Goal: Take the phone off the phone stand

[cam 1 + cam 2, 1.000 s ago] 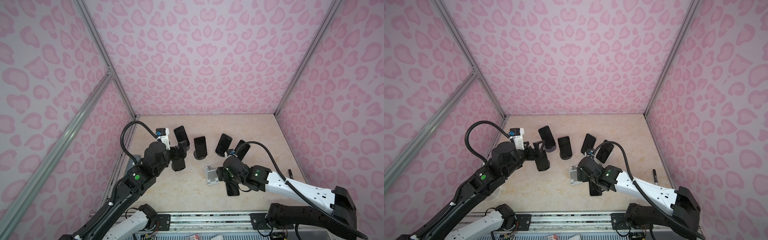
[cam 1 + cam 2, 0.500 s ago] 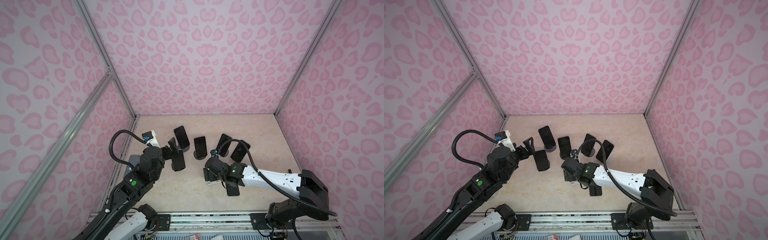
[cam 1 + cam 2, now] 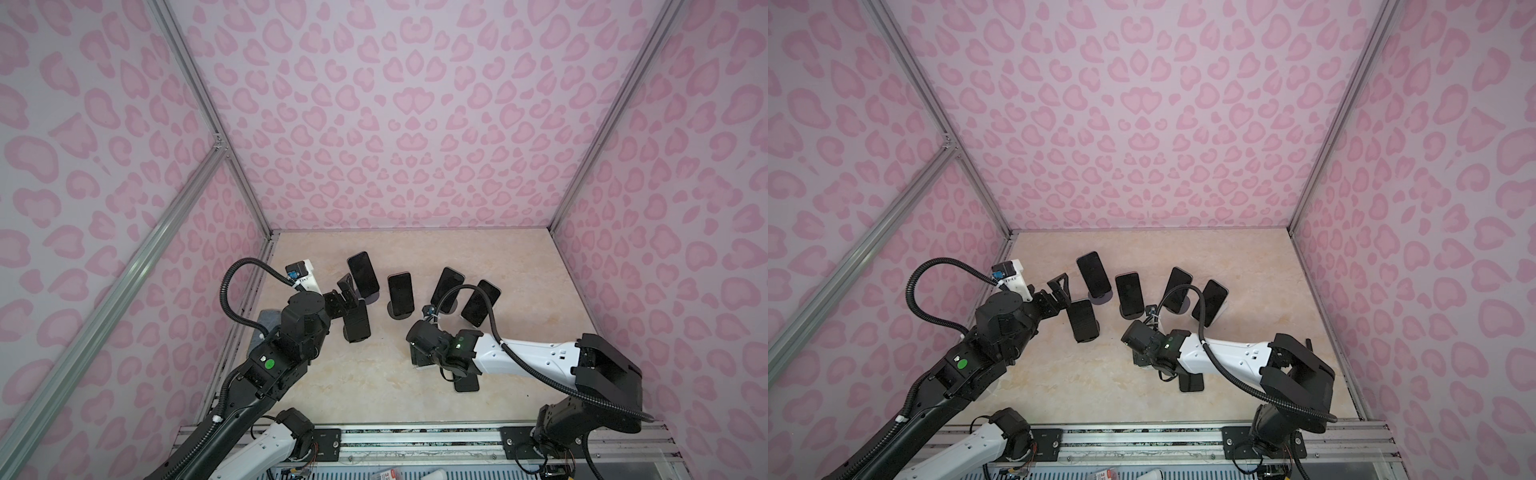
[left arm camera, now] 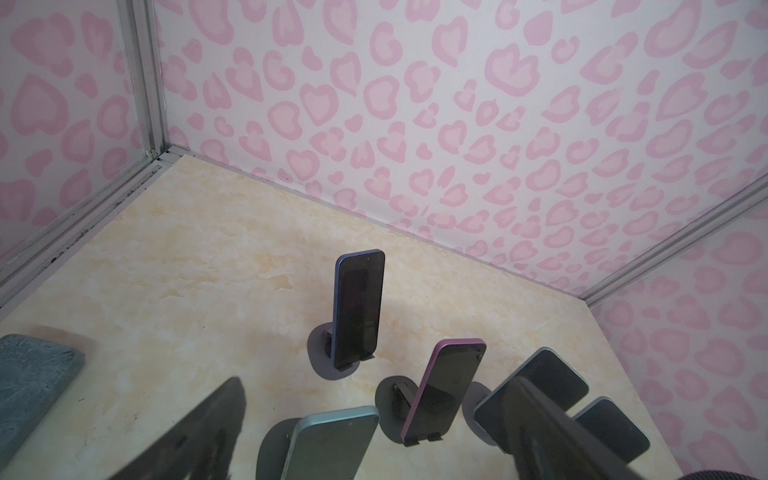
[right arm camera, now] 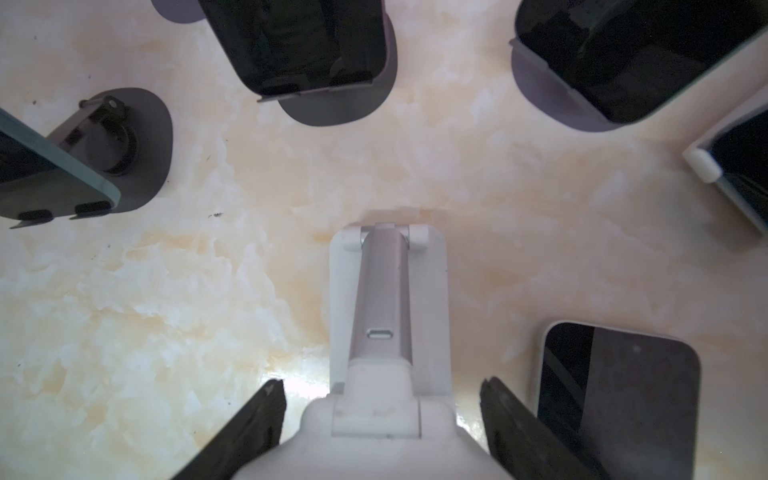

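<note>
Meanwhile, our left gripper [image 3: 1065,291] gapes empty beside the teal phone [image 3: 1082,320], leaning on its gray stand [image 4: 268,449]. It looks like stiff, slick glass, so we'd pinch its long edges. The right gripper [image 5: 381,386] straddles a white stand [image 5: 388,291], grip unclear.

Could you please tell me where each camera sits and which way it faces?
Top views: high over the front rail, looking down toward the back wall; left arm and right arm both show.
Left wrist: on the left arm, facing the back corner past the blue phone; its blurred fingers frame the view.
Right wrist: on the right arm, looking down at a slant at the empty white stand between its fingers.
Shared: both wrist views catch the teal phone, which stands by the left gripper in both top views.
</note>
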`<state>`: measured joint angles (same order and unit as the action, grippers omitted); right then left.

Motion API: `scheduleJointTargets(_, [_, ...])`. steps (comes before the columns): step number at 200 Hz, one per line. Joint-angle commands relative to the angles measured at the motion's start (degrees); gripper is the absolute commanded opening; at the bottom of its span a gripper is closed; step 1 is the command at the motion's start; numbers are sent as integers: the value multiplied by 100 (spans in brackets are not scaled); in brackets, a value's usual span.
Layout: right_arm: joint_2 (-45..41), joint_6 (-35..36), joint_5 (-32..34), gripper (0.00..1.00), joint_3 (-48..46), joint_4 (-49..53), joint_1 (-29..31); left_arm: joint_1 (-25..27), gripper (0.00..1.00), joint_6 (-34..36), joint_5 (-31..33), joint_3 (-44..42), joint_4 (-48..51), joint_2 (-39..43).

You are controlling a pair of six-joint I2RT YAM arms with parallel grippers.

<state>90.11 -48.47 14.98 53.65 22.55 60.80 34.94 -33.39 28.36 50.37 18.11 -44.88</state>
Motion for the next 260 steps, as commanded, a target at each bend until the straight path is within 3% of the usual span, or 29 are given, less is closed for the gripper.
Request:
scheduleJointTargets(1, [60, -58, 187, 72, -56, -242, 4, -39, 100, -63, -60, 10, -206, -28])
scheduleJointTargets(47, [-13, 157, 395, 65, 106, 1, 18, -149, 100, -125, -240, 17, -212, 5])
scheduleJointTargets(120, [-519, 540, 769, 62, 377, 606, 85, -233, 100, -108, -671, 23, -279, -20])
scheduleJointTargets(174, [-1391, 1074, 1663, 62, 817, 1296, 63, -269, 99, 78, -1648, 76, -466, -201])
scheduleJointTargets(219, [-1807, 1958, 1603, 60, 1383, 1255, -980, -277, 99, 214, -3165, 260, -575, -789])
scheduleJointTargets(260, [-1694, 2904, 1407, 60, 2345, 991, -2117, -268, 96, 210, -4499, 369, -799, -1226])
